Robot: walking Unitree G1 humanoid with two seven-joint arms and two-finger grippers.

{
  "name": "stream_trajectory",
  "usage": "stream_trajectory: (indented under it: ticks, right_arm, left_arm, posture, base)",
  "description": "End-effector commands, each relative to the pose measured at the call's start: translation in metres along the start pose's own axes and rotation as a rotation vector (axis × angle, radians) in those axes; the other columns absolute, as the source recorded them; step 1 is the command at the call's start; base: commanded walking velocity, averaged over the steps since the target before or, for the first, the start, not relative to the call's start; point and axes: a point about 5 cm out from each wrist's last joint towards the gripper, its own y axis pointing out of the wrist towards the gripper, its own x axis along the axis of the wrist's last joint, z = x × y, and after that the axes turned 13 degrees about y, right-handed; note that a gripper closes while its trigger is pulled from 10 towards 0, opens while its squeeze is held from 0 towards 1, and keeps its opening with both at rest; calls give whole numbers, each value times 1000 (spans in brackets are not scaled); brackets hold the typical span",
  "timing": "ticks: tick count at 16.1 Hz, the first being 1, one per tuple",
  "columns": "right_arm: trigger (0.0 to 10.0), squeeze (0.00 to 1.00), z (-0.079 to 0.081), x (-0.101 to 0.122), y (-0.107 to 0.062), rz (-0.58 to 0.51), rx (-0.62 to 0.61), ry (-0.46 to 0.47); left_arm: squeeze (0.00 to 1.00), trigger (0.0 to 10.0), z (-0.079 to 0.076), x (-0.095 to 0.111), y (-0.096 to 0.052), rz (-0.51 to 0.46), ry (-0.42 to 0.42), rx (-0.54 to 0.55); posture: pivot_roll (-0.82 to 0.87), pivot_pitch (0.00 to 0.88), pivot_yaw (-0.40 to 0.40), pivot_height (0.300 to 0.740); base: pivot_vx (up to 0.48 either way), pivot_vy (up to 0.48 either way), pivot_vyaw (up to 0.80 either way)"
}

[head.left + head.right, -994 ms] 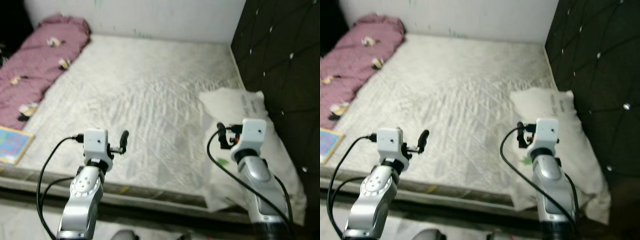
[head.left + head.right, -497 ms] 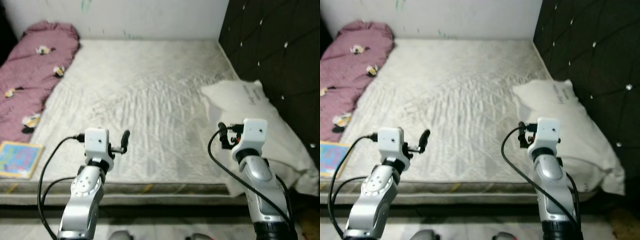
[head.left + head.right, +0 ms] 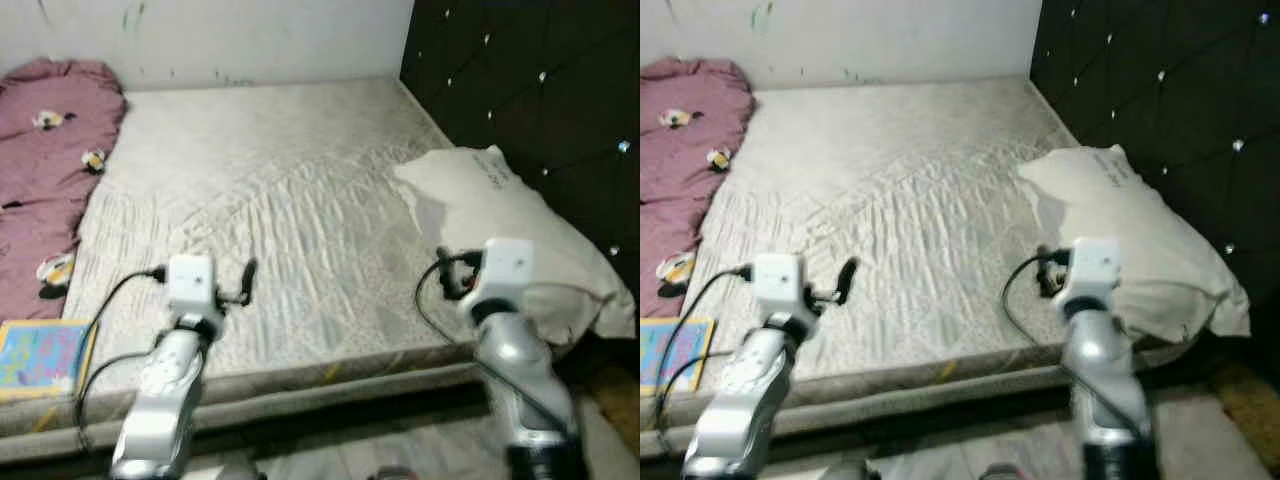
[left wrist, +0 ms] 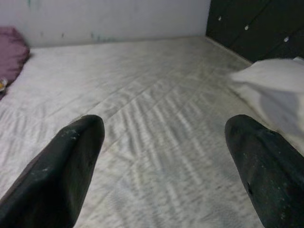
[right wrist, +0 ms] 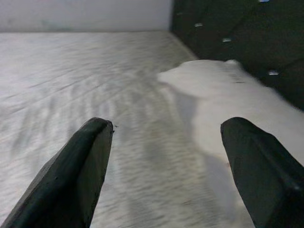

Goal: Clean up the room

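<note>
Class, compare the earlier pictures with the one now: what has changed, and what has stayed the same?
Only the camera shifted as the robot moved. Nothing was grasped or released. Both grippers, left and right, stay raised with jaws open; the pillow, purple blanket and book lie unmoved on the mattress.

A pillow (image 3: pixel 510 215) lies on the mattress's (image 3: pixel 270 200) right, a blanket (image 3: pixel 45 170) left.

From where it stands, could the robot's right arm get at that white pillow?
Probably yes: the right gripper hangs open over the mattress edge, the pillow lies just beyond it, nothing between.
</note>
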Motion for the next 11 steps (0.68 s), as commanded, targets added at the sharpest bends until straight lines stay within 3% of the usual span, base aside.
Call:
stream_trajectory:
  ticks: [1,5,8,11]
  right_arm:
    - [10000,0,1,7,2,-25,7,-8]
    - [10000,0,1,8,3,-26,12,-9]
    - [10000,0,3,7,4,-25,18,-7]
    - [10000,0,6,7,5,-27,21,-1]
  left_arm:
    - [0,10000,1,2,1,-4,-2,1]
    - [0,10000,0,3,2,-18,3,3]
    - [0,10000,1,5,4,-26,8,7]
    - [0,10000,2,4,3,-16,-6,12]
  posture:
    - [-4,0,-7,740]
    - [-2,0,-13,740]
    - [4,0,-13,740]
    - [5,0,-12,740]
  base:
    - [0,480,0]
    - [0,466,0]
    - [0,0,0]
    - [0,449,0]
